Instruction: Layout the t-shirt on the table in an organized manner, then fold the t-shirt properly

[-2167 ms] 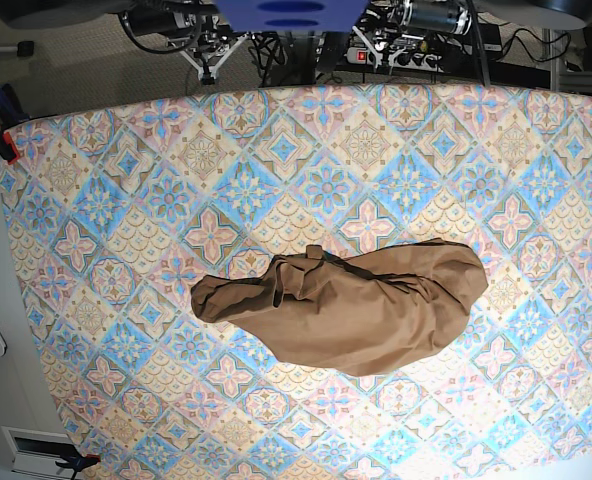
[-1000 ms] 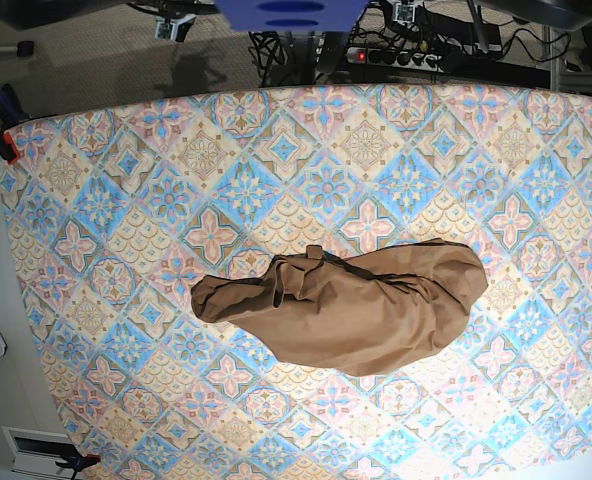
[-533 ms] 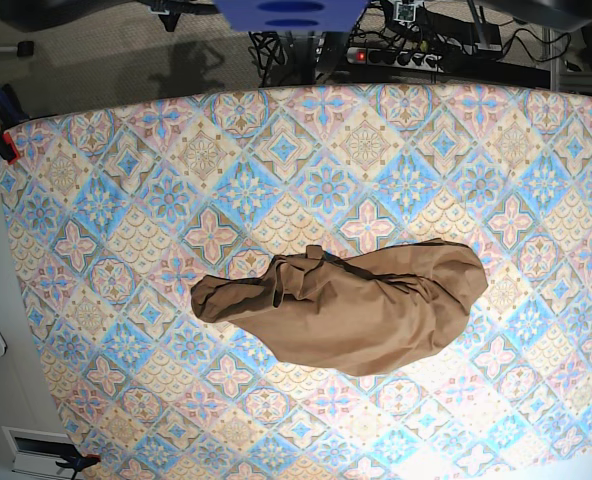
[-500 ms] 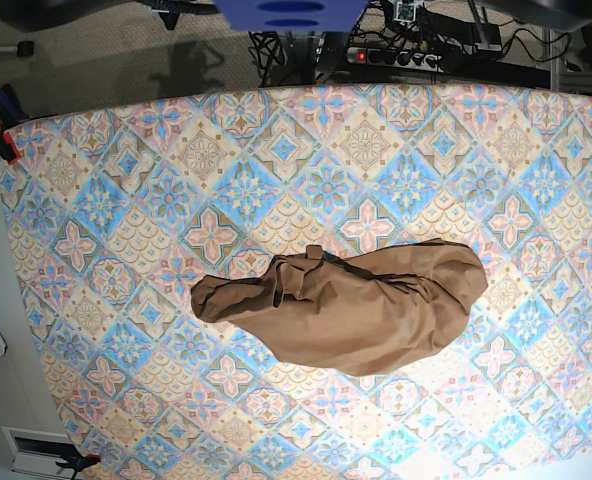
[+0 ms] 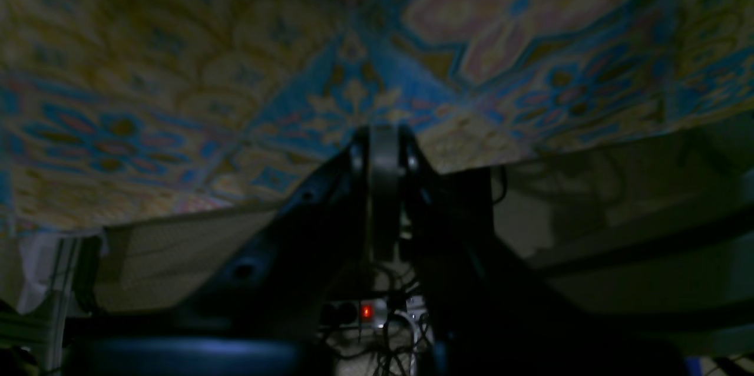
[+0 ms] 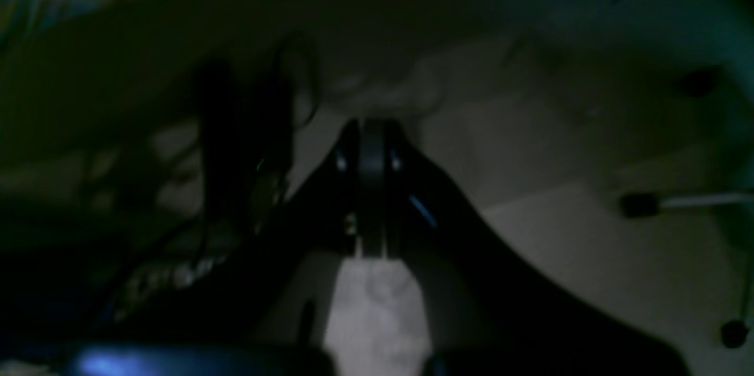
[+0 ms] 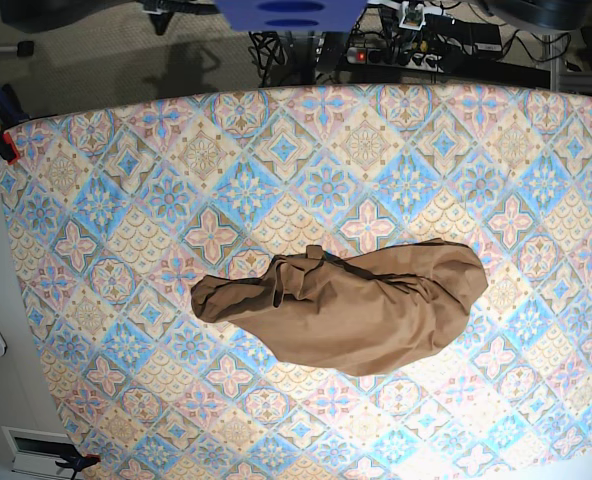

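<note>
Garment, tan-brown t-shirt (image 7: 344, 313), bunched in a crumpled heap just toward 5 o'clock from the centre of the patterned table (image 7: 126, 190), touched by neither arm; left gripper (image 5: 383, 146) closed and empty by the table's edge; right gripper (image 6: 371, 140) closed and empty over bare floor.

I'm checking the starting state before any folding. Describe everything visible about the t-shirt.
The t-shirt is plain tan-brown soft cloth with no print. It lies crumpled in a wrinkled, bunched heap, not spread flat, so sleeves and neckline can't be clearly told apart. A narrower twisted end points toward the base view's left. It rests on the patterned table, slightly right of center and toward the lower part of the view. Nothing else touches it.
</note>
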Controlling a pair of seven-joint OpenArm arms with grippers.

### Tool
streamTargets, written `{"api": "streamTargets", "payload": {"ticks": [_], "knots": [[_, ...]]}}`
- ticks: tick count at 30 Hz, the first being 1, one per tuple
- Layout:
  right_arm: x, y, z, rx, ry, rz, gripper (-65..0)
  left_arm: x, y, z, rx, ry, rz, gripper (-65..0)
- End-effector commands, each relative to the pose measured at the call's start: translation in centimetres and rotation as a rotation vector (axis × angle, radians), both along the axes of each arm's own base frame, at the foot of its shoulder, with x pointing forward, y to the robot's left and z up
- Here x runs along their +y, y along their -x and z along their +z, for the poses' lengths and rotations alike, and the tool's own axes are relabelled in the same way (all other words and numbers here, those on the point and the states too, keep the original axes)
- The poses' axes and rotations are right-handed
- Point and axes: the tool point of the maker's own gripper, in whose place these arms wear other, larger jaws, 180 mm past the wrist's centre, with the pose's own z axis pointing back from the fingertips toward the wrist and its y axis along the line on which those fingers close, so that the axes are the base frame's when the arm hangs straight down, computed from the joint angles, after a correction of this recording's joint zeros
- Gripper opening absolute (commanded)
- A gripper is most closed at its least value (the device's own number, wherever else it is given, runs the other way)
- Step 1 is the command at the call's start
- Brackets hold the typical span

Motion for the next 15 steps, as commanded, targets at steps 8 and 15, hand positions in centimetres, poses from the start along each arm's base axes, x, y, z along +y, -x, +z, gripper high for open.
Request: {"api": "streamTargets", "payload": {"ticks": [8, 15], "knots": [[-3.7, -2.5, 6.9, -0.245, 0.137, 0.024, -64.8, -0.6, -1.1, 4.3, -0.126, 0.019, -0.006, -65.0], [-3.8, -3.1, 8.7, -0.3, 0.157, 0.045, -64.8, -0.8, -1.5, 6.3, -0.173, 0.026, -0.006, -65.0]]}}
